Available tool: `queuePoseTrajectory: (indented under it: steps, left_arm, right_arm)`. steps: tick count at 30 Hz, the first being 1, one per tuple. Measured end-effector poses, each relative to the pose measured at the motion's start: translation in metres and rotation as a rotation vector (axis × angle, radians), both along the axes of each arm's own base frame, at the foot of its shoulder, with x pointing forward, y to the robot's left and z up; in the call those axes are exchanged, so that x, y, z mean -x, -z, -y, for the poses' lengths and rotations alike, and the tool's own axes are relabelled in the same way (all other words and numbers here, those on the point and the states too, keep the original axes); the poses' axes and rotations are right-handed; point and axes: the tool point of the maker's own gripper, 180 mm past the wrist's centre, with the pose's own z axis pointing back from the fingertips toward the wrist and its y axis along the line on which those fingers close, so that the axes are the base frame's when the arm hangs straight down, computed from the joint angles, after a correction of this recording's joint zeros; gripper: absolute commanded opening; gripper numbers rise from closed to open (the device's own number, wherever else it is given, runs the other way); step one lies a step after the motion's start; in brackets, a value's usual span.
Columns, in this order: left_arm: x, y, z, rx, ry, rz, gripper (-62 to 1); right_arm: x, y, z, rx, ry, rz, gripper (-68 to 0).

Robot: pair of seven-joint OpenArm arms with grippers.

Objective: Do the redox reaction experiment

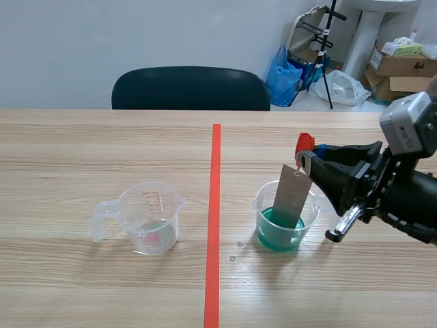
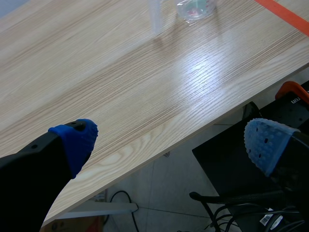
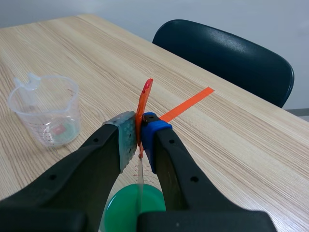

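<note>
1. Right of the tape line (image 1: 216,205), a flat grey metal strip (image 1: 292,198) dips into a clear plastic beaker of green liquid (image 1: 262,205).
2. Right gripper (image 1: 305,156) clamps its red tab (image 1: 304,142), at 12 o'clock.
3. Left gripper (image 2: 171,137): fingers spread, holding nothing.

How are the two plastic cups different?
The clear plastic measuring cup left of the tape line is almost empty; the clear plastic cup right of it holds green liquid. The right cup has a grey metal strip standing in it, held by the right gripper; the left cup has nothing. Both stand upright.
</note>
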Motion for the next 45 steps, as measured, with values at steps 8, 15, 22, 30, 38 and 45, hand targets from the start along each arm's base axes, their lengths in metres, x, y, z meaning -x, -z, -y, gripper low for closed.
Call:
queuePoseTrajectory:
  steps: [8,15,22,30,38,45]
  left_arm:
    - [0.0000,0.0000,0.0000,0.000,0.000,0.000,1.4]
    - [0.0000,0.0000,0.0000,0.000,0.000,0.000,1.4]
    - [0.0000,0.0000,0.0000,0.000,0.000,0.000,1.4]
    - [0.0000,0.0000,0.0000,0.000,0.000,0.000,1.4]
    - [0.0000,-0.0001,0.0000,0.000,0.000,0.000,1.4]
    - [0.0000,-0.0001,0.0000,0.000,0.000,0.000,1.4]
  right_arm:
    - [0.0000,0.0000,0.0000,0.000,0.000,0.000,-65.5]
    - [0.0000,0.0000,0.0000,0.000,0.000,0.000,-65.5]
    - [0.0000,0.0000,0.0000,0.000,0.000,0.000,-65.5]
    - [0.0000,0.0000,0.0000,0.000,0.000,0.000,-65.5]
    - [-0.0008,-0.0014,0.0008,-0.003,0.006,0.008,-65.5]
    - [-0.0004,-0.0072,0.0006,-0.027,0.004,0.030,-65.5]
